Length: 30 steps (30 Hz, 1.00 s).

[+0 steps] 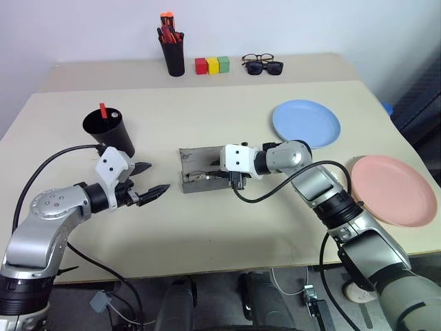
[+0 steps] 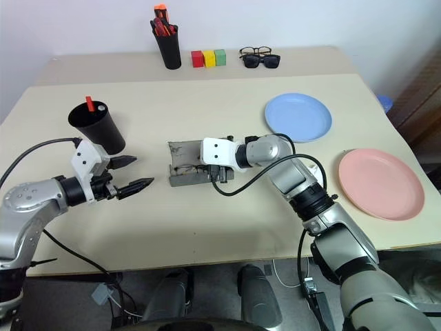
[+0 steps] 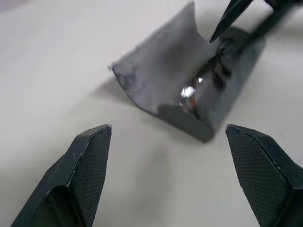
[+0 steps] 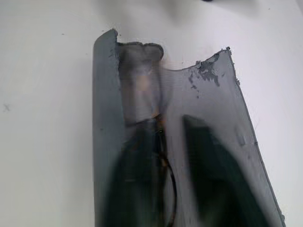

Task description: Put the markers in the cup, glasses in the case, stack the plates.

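The grey case [image 1: 200, 171] lies open in the middle of the table. The wire-frame glasses [image 3: 208, 80] rest in its trough. My right gripper [image 1: 222, 176] reaches into the case from the right, nearly closed, its two fingers [image 4: 213, 179] close together on either side of the thin frame wire. To the left of the case my left gripper [image 1: 157, 178] hovers open and empty, pointing at the case's end. Behind it stands the black cup [image 1: 110, 131], with a marker's red end [image 1: 102, 110] sticking out. The blue plate [image 1: 306, 123] and the pink plate [image 1: 394, 189] lie apart at the right.
On the back table stand a black pen holder [image 1: 172, 52] with red and orange pens, three coloured blocks [image 1: 211, 65], and sunglasses with a second pair of spectacles [image 1: 263, 64]. The pink plate sits near the table's right edge.
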Available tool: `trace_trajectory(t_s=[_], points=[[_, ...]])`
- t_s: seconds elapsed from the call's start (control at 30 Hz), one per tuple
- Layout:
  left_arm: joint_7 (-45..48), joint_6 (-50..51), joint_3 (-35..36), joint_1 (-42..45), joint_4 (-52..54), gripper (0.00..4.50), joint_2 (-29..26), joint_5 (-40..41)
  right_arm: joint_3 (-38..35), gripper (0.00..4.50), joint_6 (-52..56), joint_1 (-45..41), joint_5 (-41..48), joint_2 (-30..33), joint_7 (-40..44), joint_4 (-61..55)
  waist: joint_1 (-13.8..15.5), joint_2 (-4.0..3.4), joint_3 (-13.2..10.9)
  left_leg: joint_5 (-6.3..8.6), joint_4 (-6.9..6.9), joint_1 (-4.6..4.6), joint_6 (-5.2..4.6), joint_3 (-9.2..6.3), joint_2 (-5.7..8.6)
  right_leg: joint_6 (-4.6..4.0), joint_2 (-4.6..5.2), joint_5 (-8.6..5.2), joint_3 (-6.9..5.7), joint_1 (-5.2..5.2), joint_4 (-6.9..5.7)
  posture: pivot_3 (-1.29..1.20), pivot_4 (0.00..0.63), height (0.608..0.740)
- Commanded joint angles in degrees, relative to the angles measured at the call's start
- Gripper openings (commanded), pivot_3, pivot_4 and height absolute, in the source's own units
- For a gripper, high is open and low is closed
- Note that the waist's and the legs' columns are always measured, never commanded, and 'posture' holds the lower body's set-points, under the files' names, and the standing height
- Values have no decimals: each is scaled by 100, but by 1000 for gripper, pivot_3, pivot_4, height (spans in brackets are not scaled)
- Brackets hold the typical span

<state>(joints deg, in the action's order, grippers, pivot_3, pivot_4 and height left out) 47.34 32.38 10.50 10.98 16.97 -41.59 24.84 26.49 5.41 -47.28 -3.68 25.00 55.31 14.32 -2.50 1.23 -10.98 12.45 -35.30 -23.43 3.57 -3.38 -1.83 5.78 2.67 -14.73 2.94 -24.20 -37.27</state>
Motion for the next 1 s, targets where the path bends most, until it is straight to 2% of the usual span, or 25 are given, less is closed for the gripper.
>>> trace_trajectory(t_s=[0.03,0.07,0.2,0.27,0.4,0.63,0.8,1.0], points=[[-96,97,-51,575,-319,2611,187,195,-368,2974,6,-125,-21,-95,-284,-171,5,6,4,0,-1,0,1,-3,-1,0,-2,0,-2,1,-1,0,150,740],[-103,82,-177,779,-432,2082,256,132,-403,3451,37,-82,-13,-56,-258,-262,6,5,3,0,-2,-1,1,-3,-1,0,-2,0,-2,1,-1,0,150,740],[-508,-53,-865,1808,-1265,94,655,-526,-586,3480,245,232,83,175,-162,-880,62,6,3,-1,-2,-2,1,-5,4,1,2,0,-4,3,0,0,150,740],[-840,-275,-1196,2455,-1983,94,1003,-954,-717,3480,463,531,188,342,-114,-1382,117,5,3,-1,-7,-2,1,-5,3,2,1,1,-4,6,1,0,150,740],[-1146,317,-1323,3970,-3997,94,1788,-1059,-1106,3480,1139,1389,416,768,-120,-2617,188,7,3,-1,-13,-8,1,-7,6,3,1,1,-6,7,3,0,150,740],[-364,5,-1825,4856,-5866,94,2098,-1513,-2190,3480,2935,2474,1147,819,-731,-4146,12,6,3,11,-24,-6,-19,-9,3,3,-8,-1,-4,7,-3,0,150,740],[458,-188,-2135,4822,-5944,94,2044,-1694,-2525,3480,3340,2881,1255,896,-1143,-4472,7,6,3,11,-29,-7,-19,-8,4,3,-6,0,-2,8,-6,0,150,740],[1111,-42,-2249,4243,-4747,94,1702,-1670,-2492,3480,3276,2981,1242,939,-1384,-4378,-5,5,2,11,-27,-6,-19,-7,3,3,-6,-1,-1,8,-6,0,150,740]])
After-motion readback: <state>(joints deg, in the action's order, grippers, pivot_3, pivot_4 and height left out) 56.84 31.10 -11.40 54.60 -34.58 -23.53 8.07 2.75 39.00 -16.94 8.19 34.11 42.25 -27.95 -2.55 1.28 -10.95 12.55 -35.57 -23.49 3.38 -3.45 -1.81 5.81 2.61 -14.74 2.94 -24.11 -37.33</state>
